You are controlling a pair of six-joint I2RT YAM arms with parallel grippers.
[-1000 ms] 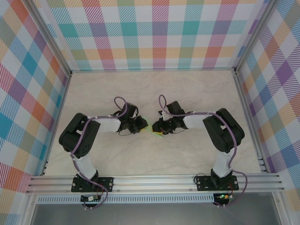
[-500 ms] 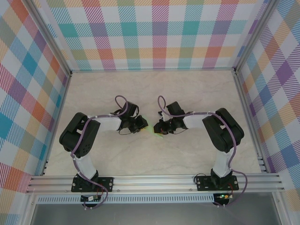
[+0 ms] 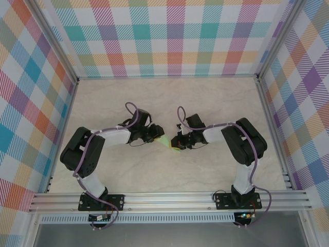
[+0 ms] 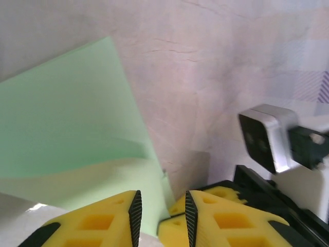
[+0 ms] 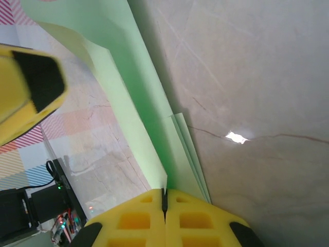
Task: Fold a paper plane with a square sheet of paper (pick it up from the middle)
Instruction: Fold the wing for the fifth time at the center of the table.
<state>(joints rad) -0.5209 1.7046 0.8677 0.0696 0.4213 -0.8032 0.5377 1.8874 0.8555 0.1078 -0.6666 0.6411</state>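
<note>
Pinching the layered edge of the pale green sheet of paper point(image 5: 139, 118), the right hand point(image 5: 164, 199) is pressing its two yellow fingers point(image 5: 200, 221) fully together on it. The left hand point(image 4: 160, 206) is standing released, with its fingers a little apart and the paper lying beyond them, clear of the gap. The sheet, partly folded, is bending in a soft curve between the two hands, at the middle of the marble surface point(image 3: 205, 103).

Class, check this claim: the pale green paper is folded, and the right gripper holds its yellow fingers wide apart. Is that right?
Not quite. The right gripper has its yellow fingers pressed together, pinching the folded pale green paper; the right wrist view shows it.
</note>
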